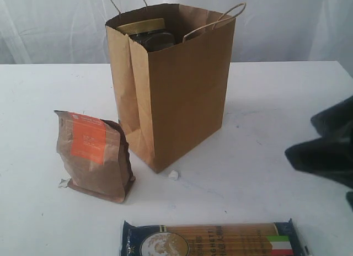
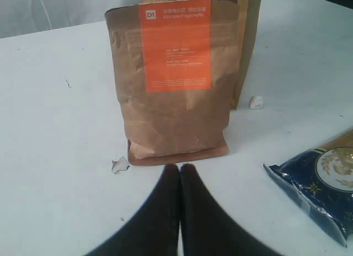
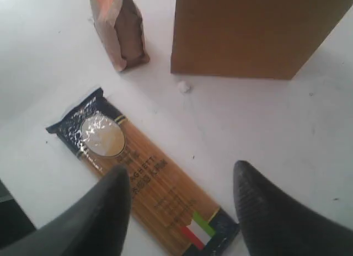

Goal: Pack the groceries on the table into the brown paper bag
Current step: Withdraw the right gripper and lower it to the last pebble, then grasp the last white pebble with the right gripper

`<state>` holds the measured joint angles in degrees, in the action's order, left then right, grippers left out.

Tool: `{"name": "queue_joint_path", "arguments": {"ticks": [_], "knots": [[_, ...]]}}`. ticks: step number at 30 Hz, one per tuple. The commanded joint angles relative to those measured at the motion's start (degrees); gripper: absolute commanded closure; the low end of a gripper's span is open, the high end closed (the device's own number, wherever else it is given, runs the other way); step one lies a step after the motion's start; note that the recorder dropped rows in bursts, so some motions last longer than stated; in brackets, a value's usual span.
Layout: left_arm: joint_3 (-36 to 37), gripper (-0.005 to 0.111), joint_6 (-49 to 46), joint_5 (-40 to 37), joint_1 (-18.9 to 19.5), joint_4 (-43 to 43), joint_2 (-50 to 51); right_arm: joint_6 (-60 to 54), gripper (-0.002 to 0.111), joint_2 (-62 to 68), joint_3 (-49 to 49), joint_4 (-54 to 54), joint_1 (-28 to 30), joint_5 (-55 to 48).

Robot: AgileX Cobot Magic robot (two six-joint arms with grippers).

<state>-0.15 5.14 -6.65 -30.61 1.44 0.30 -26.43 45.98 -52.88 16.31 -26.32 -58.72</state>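
1. The brown paper bag (image 1: 176,96) stands upright mid-bench (image 1: 265,156) with its mouth open, so groceries can go in from above. One gold-lidded jar (image 1: 146,32) already sits inside, its lid showing at the rim.
2. The kraft pouch (image 2: 174,82) stands on its own base just beside the bag, which leaves its sides free for a grip.
3. The spaghetti pack (image 3: 149,181) lies flat near the bench edge, apart from the bag. Being long, it probably has to go in end-first.
4. Your left fingers (image 2: 165,212) are pressed together and empty, pointing at the pouch's base.
5. Your right fingers (image 3: 265,212) are spread and empty above the spaghetti pack, seemingly lined up for it.
6. You can count one bag, one jar, one pouch, one spaghetti pack and two white bits (image 1: 174,175). No can or bottle shows.
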Motion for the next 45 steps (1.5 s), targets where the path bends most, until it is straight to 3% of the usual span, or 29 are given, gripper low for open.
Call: {"name": "queue_joint_path", "arguments": {"ticks": [1, 18, 26, 36, 45], "knots": [[0.15, 0.107, 0.0, -0.05, 0.26, 0.29, -0.3, -6.82, 0.056, 2.78, 6.51, 7.69, 0.37, 5.32], [0.15, 0.107, 0.0, -0.05, 0.26, 0.29, -0.3, -35.29, 0.056, 33.25, 10.17, 31.86, 0.0, 22.79], [0.15, 0.107, 0.0, -0.05, 0.26, 0.29, -0.3, -35.27, 0.056, 47.11, 1.44, 24.99, -5.39, 27.95], [0.15, 0.107, 0.0, -0.05, 0.26, 0.29, -0.3, -22.07, 0.056, 57.88, -8.81, 9.04, -7.93, 27.96], [0.15, 0.107, 0.0, -0.05, 0.26, 0.29, -0.3, -19.7, 0.056, 62.64, -13.33, 8.81, -7.93, 26.79]]}}
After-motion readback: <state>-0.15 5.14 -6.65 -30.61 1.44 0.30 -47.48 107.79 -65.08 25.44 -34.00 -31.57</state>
